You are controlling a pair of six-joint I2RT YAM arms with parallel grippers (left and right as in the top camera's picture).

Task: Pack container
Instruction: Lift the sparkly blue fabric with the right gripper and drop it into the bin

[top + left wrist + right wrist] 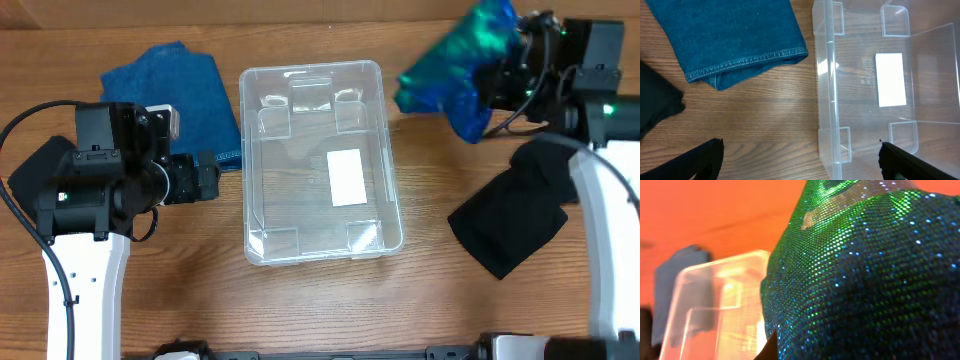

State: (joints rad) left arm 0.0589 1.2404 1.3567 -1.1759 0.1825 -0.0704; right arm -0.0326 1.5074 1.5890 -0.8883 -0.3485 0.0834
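The clear plastic container (320, 160) stands in the middle of the table, with nothing inside but the white label on its bottom. It also shows in the left wrist view (880, 80) and the right wrist view (715, 305). My right gripper (500, 70) is shut on a shiny blue-green sequin cloth (455, 70) and holds it in the air to the right of the container's far corner. The cloth (865, 275) covers the right part of the right wrist view and hides the fingers. My left gripper (800, 160) is open and empty beside the container's left wall (205, 175).
A folded blue denim cloth (180, 90) lies left of the container, also in the left wrist view (730, 35). A black cloth (515, 220) lies on the table at the right, under the right arm.
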